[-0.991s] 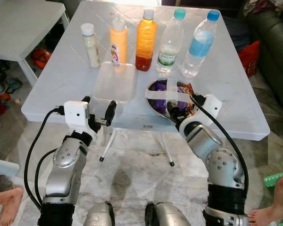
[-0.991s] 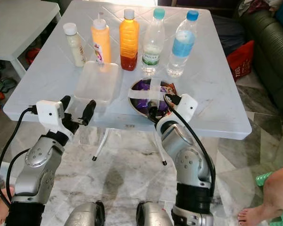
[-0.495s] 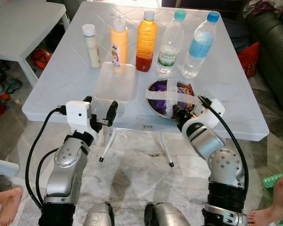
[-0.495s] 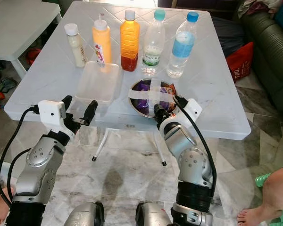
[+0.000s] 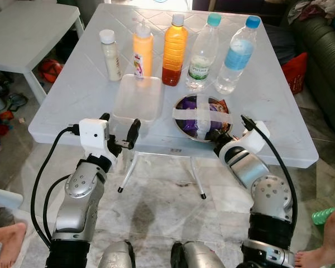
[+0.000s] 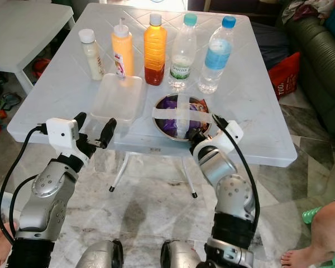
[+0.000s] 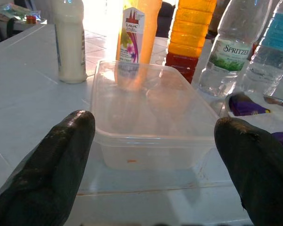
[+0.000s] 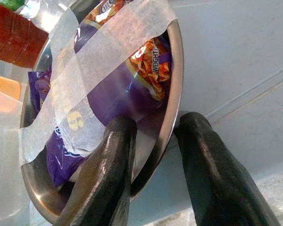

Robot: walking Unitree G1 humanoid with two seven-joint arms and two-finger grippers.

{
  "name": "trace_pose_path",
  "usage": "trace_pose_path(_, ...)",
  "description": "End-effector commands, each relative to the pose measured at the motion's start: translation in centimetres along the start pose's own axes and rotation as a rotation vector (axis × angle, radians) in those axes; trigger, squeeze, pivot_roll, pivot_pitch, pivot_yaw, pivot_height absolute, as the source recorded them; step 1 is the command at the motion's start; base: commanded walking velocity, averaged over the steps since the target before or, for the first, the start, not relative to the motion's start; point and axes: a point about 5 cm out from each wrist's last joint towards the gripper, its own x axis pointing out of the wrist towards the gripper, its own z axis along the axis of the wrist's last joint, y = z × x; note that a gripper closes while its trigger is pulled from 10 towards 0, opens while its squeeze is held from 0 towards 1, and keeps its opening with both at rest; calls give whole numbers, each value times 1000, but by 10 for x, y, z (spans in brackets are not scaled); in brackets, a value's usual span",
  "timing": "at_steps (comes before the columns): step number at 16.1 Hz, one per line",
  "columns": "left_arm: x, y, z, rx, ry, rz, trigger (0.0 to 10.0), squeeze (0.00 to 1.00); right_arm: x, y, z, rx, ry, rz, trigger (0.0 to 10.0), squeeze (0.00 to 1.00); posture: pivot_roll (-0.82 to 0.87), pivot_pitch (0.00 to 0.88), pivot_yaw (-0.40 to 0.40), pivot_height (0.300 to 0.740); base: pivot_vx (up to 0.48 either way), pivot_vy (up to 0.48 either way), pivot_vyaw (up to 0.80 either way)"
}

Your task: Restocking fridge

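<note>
A steel bowl (image 5: 179, 120) of purple snack packets (image 8: 118, 94), crossed with white tape, sits near the front edge of the white table (image 5: 268, 106). My right gripper (image 8: 155, 123) is open and straddles the bowl's near rim (image 8: 177, 56), one finger inside and one outside. An empty clear plastic container (image 5: 137, 97) lies left of the bowl. My left gripper (image 5: 120, 131) is open at the table's front edge, just short of the container (image 7: 151, 108). Behind stand a white bottle (image 5: 110, 49), a yellow squeeze bottle (image 5: 140, 50), an orange juice bottle (image 5: 174, 50) and two water bottles (image 5: 201, 53).
A second white table (image 5: 28, 28) stands at the far left with toys on the floor below it. A dark green sofa (image 5: 324, 50) and a red bag (image 5: 295, 70) are on the right. A person's feet (image 5: 324, 251) show at the lower corners.
My right wrist has swung out to the right and drawn back, so the fingers went from over the bowl's contents to its near rim. The left gripper has held still.
</note>
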Motion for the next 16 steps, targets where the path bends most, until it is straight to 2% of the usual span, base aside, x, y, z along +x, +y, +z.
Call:
trace_pose_path(1, 0, 0, -2, 15, 10, -6, 10000, 0, 4, -26, -3, -20, 32, -131, 0, 0, -4, 136, -46, 740, 0, 0, 0)
trace_pose_path(2, 0, 0, -2, 15, 10, -7, 10000, 0, 4, -31, 4, -85, 1, -155, 0, 0, -3, 134, -48, 740, 0, 0, 0)
trace_pose_path(4, 0, 0, -2, 15, 10, -8, 10000, 0, 3, -39, 12, -125, -34, -191, 0, 0, -6, 132, -47, 740, 0, 0, 0)
trace_pose_path(10, 3, 0, 0, 19, 5, -14, 10000, 0, 1, -50, 43, -120, -172, -266, 0, 0, -9, 130, -35, 740, 0, 0, 0)
trace_pose_path(13, 3, 0, 0, 20, 6, -12, 10000, 0, -1, -50, 66, -148, -264, -277, 0, 0, -10, 130, -34, 740, 0, 0, 0)
trace_pose_path(14, 3, -1, -1, 20, 6, -11, 10000, 0, -2, -49, 73, -204, -286, -264, 2745, 0, -15, 129, -32, 740, 0, 0, 0)
trace_pose_path(15, 4, -1, -1, 20, 7, -9, 10000, 0, -2, -48, 77, -268, -296, -256, 10000, 0, -17, 129, -32, 740, 0, 0, 0)
trace_pose_path(16, 4, -1, -1, 19, 7, -9, 10000, 0, -2, -49, 79, -322, -302, -255, 10000, 0, -17, 129, -32, 740, 0, 0, 0)
